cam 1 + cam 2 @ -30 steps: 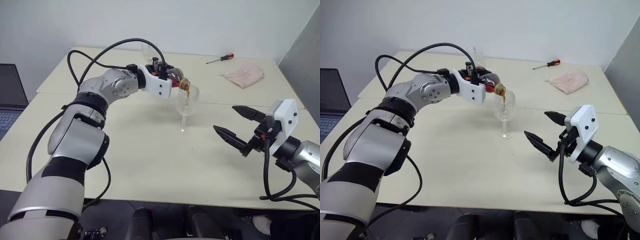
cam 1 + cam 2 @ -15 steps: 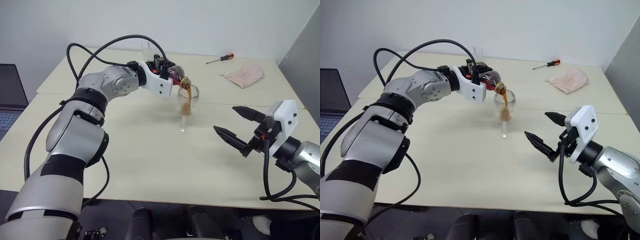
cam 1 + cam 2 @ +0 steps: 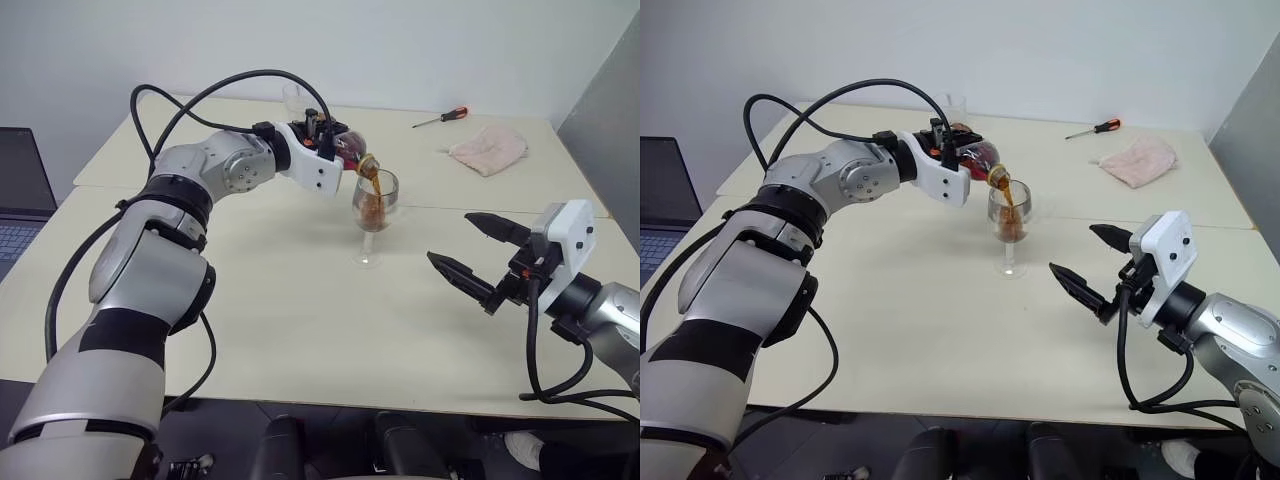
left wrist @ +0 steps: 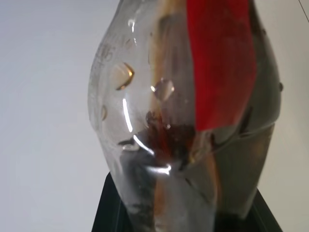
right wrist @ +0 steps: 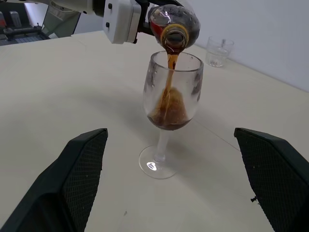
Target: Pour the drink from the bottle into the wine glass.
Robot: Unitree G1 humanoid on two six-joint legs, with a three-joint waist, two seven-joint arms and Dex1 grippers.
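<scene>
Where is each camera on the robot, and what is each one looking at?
Head eyes: look forward and down at the table; both arms show.
Left wrist: sits behind the left gripper, pressed close to the bottle it holds.
Right wrist: looks past the open right gripper at the wine glass.
Shared: head and right wrist views both show drink pouring into the glass.

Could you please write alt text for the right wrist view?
A tipped bottle, held by the left gripper, pours a brown drink into a wine glass standing on a pale table. The right gripper waits open before it; a tumbler stands behind.
</scene>
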